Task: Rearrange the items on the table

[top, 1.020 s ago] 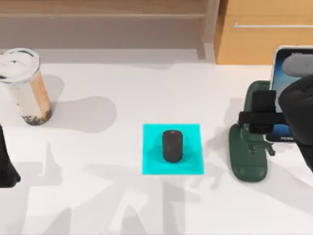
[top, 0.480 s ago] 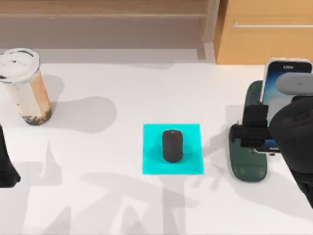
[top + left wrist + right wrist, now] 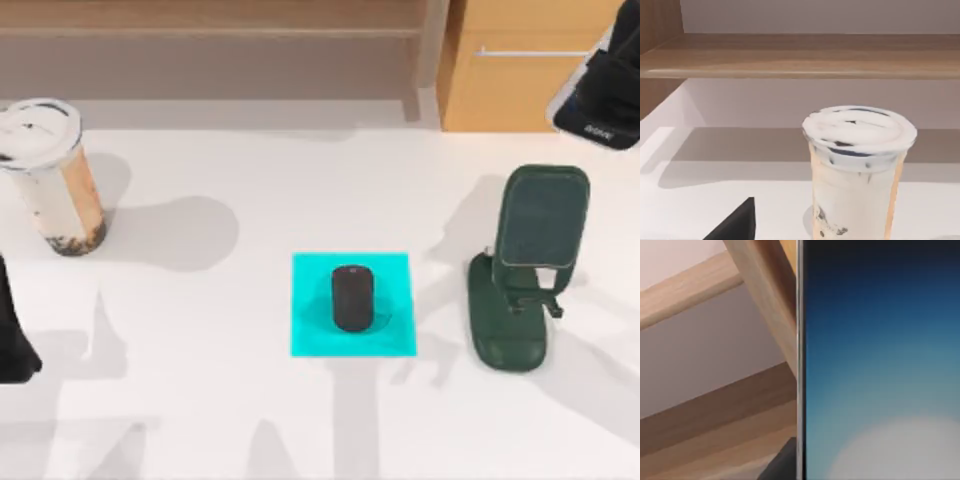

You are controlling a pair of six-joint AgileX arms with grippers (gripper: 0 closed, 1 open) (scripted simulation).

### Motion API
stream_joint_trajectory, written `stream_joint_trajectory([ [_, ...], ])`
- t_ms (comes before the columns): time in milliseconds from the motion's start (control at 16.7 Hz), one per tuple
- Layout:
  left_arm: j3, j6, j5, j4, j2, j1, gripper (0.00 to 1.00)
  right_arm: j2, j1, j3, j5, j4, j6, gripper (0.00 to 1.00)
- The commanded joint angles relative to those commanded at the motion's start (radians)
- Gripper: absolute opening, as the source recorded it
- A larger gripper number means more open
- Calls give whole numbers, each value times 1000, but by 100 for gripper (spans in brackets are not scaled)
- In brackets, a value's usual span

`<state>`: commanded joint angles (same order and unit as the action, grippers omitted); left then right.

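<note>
The small dark cylinder (image 3: 351,297) stands upright on a cyan mat (image 3: 310,335) at the middle of the white table (image 3: 200,400). At the far left is the white-lidded cup (image 3: 55,180) of milky brown drink, and the left wrist view has this cup (image 3: 857,170) close ahead. My right gripper (image 3: 622,70) is high at the far right corner, shut on the smartphone (image 3: 597,122), of which the lower edge shows. In the right wrist view the smartphone's blue screen (image 3: 880,365) is very close. My left gripper (image 3: 12,340) is parked at the left edge, below the cup.
A dark green phone stand (image 3: 525,270) sits on the right side of the table, with nothing on its cradle. Behind the table are a wooden shelf (image 3: 220,20) and a wooden cabinet (image 3: 520,70).
The right gripper has lifted the smartphone up and away from the green stand toward the far right corner. The stand's cradle is now bare. The left arm, cup and cylinder have not moved.
</note>
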<state>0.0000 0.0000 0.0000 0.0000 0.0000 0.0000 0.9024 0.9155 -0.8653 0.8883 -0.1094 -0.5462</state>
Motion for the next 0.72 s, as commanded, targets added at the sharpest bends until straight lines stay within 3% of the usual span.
stream_joint_trajectory([
  [480,0,0,0,0,0,0,100,237,-92,200,-125,35,86,0],
  [720,0,0,0,0,0,0,100,339,-166,202,-180,70,106,0],
])
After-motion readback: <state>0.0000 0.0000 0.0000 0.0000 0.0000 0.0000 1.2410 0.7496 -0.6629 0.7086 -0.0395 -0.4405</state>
